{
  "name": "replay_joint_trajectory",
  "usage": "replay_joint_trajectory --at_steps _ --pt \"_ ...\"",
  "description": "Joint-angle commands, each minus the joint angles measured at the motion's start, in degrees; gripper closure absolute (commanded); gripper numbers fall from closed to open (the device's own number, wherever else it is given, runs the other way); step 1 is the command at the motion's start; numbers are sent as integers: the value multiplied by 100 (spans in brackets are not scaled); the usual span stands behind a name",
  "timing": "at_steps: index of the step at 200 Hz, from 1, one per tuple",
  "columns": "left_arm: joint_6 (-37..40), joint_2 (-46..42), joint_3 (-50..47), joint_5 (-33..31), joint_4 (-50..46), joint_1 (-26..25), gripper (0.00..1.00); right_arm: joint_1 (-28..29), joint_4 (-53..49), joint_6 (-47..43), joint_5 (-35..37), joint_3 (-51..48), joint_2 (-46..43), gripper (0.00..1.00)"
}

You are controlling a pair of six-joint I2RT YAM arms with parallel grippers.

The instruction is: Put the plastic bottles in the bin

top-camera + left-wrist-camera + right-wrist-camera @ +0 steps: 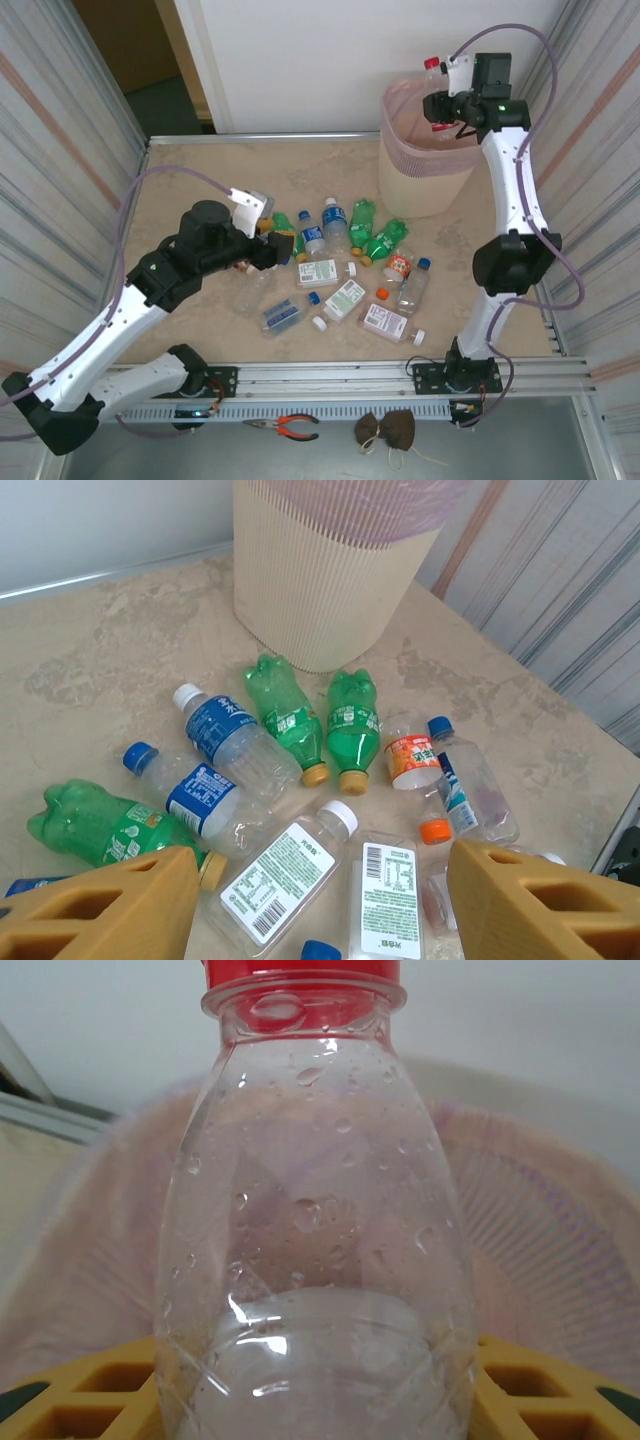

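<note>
White arms, black joints, lilac cables

Red-handled pliers lie near two brown lumps, perhaps pouches.

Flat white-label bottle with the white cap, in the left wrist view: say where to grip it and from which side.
Take the flat white-label bottle across its labelled middle, coming down from above with the left hand. It lies wide face up, so its narrow long edges give parallel sides. The neighbouring flat bottle sits close, so room looks tight.

The clear bottle has a red cap, the ribbed cream bin a pink liner
</note>
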Motion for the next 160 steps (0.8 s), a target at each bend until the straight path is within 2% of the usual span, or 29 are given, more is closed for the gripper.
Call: replay_joint_trajectory --at_steps 1,26,93,134,160 --pt "30 79 160 116 -57 52 34 -24 -489 -3 486 368 354 49" --pt "69 166 218 126 -109 52 34 -20 -693 -2 776 557 777 49" --pt "123 318 214 123 -218 107 34 -22 -1025 -32 969 582 1632 48" --pt "116 424 219 154 -222 133 34 -20 -1086 1 1012 590 1870 44" --pt "116 454 210 181 -234 142 34 -20 -1102 41 1016 585 1837 37"
